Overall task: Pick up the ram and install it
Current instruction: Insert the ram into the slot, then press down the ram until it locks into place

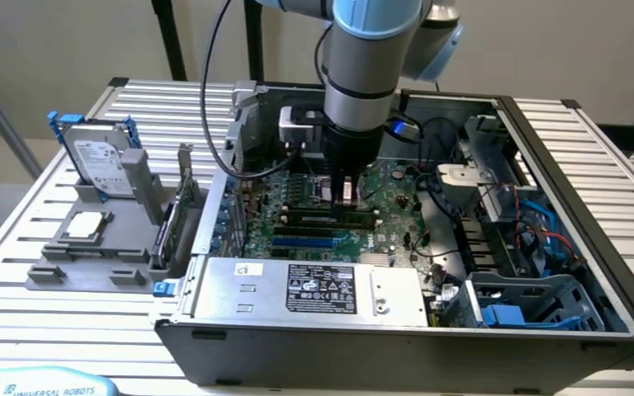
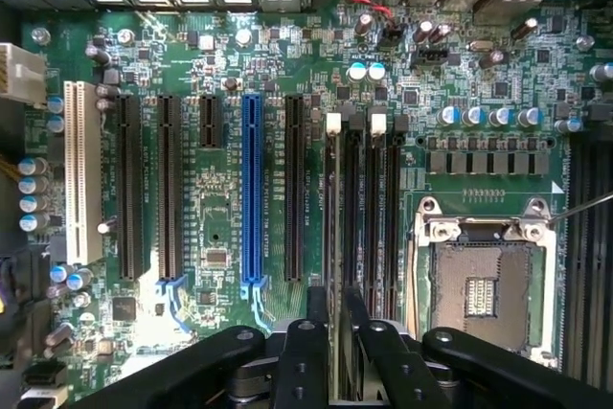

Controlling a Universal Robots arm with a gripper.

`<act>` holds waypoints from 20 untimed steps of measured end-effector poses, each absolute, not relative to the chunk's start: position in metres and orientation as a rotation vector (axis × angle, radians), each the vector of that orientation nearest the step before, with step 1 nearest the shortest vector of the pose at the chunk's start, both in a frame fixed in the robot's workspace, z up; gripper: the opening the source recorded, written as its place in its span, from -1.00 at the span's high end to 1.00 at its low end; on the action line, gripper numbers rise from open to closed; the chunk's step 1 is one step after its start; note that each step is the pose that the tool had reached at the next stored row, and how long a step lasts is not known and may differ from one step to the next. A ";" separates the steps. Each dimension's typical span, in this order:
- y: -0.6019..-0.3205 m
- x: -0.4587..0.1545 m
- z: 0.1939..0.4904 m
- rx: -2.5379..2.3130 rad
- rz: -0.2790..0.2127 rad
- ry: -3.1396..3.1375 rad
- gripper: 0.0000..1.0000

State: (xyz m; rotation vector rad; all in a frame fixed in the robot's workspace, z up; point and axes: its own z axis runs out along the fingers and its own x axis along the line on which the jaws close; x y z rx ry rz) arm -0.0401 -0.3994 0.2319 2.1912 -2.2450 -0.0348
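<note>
Install step: gripper [image 2: 337, 332], fingers slightly parted, straddles the ram [image 2: 332, 237] standing in its slot on the motherboard [image 2: 220, 237]. Seating needs checking.

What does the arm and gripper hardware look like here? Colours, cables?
The arm is a silver-grey tube with light blue joint caps. A black cable hangs beside it. A black wrist section leads down to the gripper, which has black linkage bars with round pivot pins and narrow dark fingers.
</note>
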 end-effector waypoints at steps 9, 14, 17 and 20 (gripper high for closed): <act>-0.399 -0.040 0.245 2.192 -0.037 -2.246 0.79; -0.399 -0.040 0.245 2.192 -0.037 -2.246 0.79; -0.399 -0.040 0.245 2.192 -0.037 -2.246 0.79; -0.399 -0.040 0.245 2.192 -0.037 -2.246 0.79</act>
